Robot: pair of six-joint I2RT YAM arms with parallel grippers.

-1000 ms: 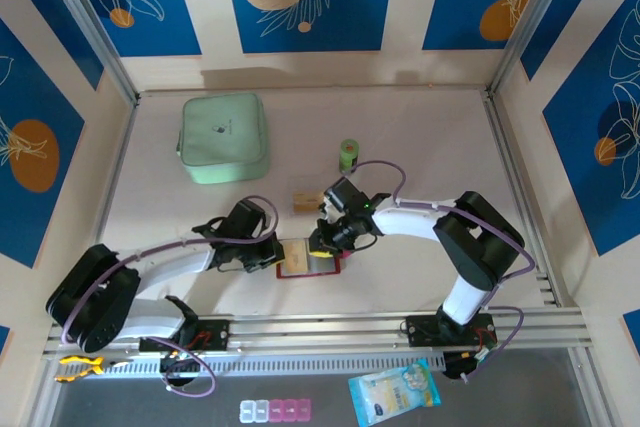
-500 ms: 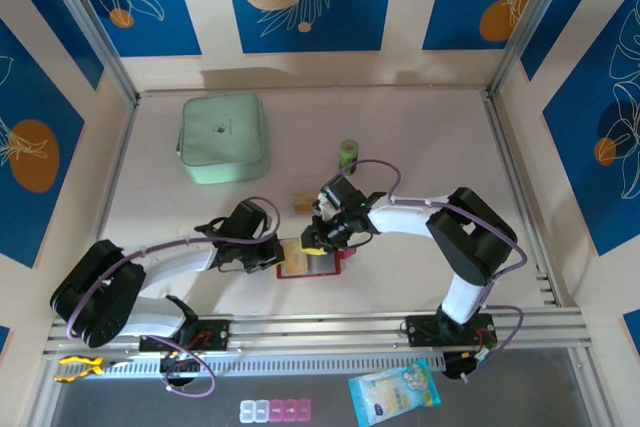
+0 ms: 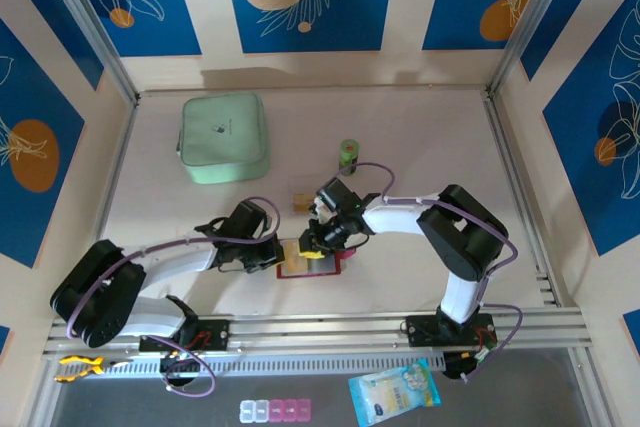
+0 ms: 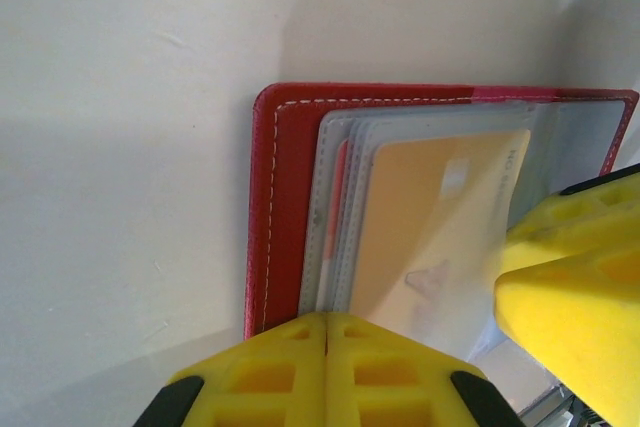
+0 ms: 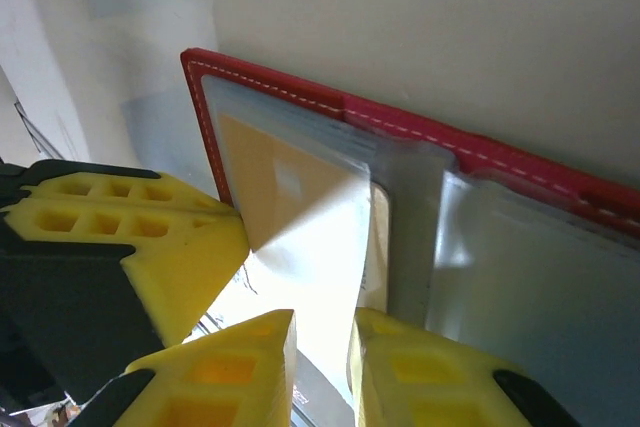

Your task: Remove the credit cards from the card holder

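Observation:
The red card holder [image 3: 312, 269] lies open on the table between both arms, its greyish clear sleeves [image 4: 330, 207] fanned out. An orange-tan credit card [image 4: 430, 217] sits in the top sleeve, its near end washed out by glare [image 5: 310, 247]. A reddish sliver [image 4: 342, 162] shows in a lower sleeve. My left gripper [image 4: 327, 322] is shut, with its tips resting on the sleeves' edge at the holder's left side [image 3: 283, 255]. My right gripper [image 5: 320, 347] hovers over the card's near end, jaws a narrow gap apart [image 3: 315, 245]. The two grippers almost touch.
A mint-green zip case [image 3: 222, 137] lies at the back left. A small green roll [image 3: 348, 153] stands behind the right arm, and a tan flat rectangle [image 3: 299, 198] lies just behind the grippers. A packet [image 3: 393, 392] and a pill box [image 3: 275, 409] lie below the rail.
My right gripper has slid a little to the left and nearer, further over the open card holder. The left arm and the holder have stayed put.

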